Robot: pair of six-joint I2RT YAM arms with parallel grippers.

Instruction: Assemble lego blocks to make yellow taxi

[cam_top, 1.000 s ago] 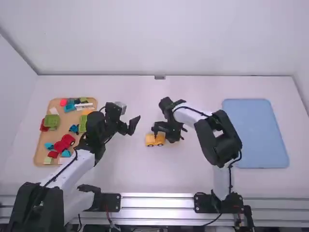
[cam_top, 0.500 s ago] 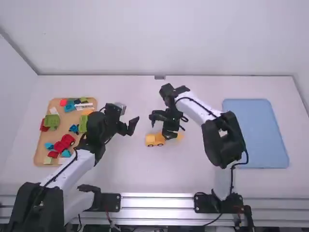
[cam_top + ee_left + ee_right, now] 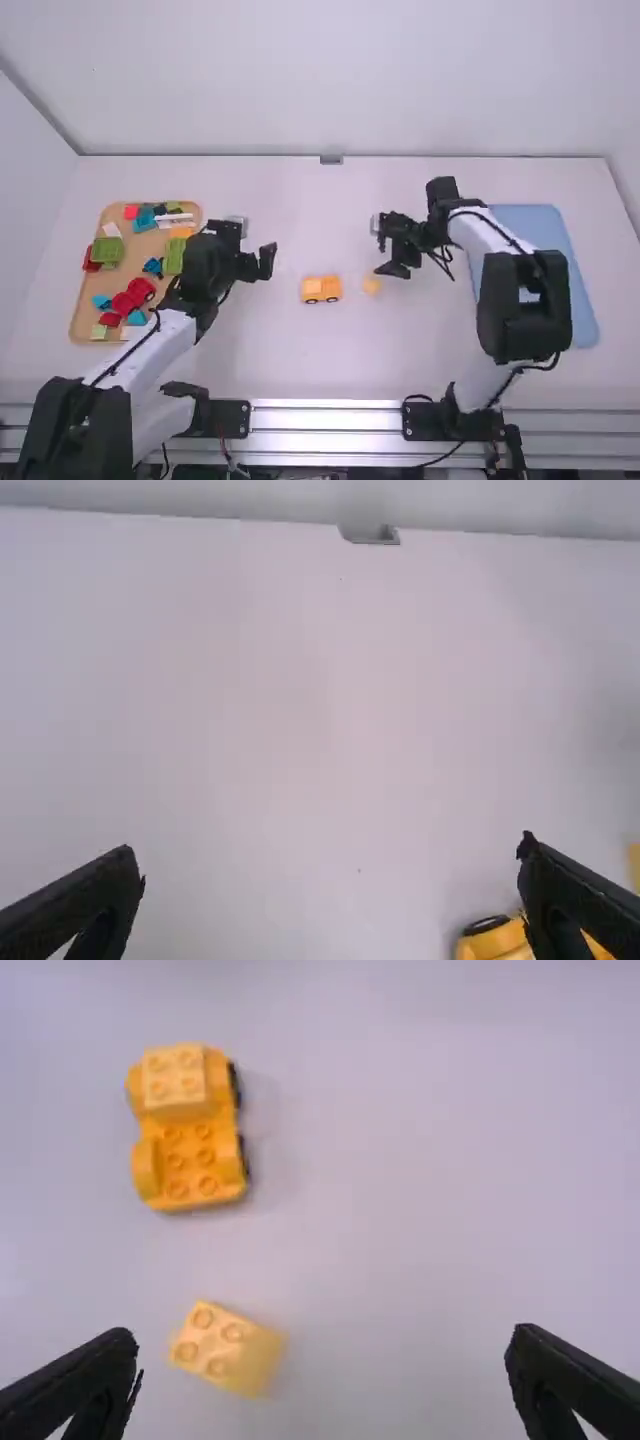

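in the high view the yellow car (image 3: 321, 287) shows two wheels (image 3: 312, 301); the right wrist view gives its studs (image 3: 205, 1155), a yellow block (image 3: 215, 1347) near it on the surface (image 3: 300, 350). left gripper (image 3: 268, 262) and right gripper (image 3: 388, 258) hold nothing, jaws wide apart.

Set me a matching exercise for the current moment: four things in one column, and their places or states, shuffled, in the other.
1. yellow car
2. loose yellow block
3. red blocks
4. left gripper

A. in the tan tray
B. open, between tray and car
C. wears a paler block on one end
D. on the table, apart from the car

Pairs: 1-C, 2-D, 3-A, 4-B
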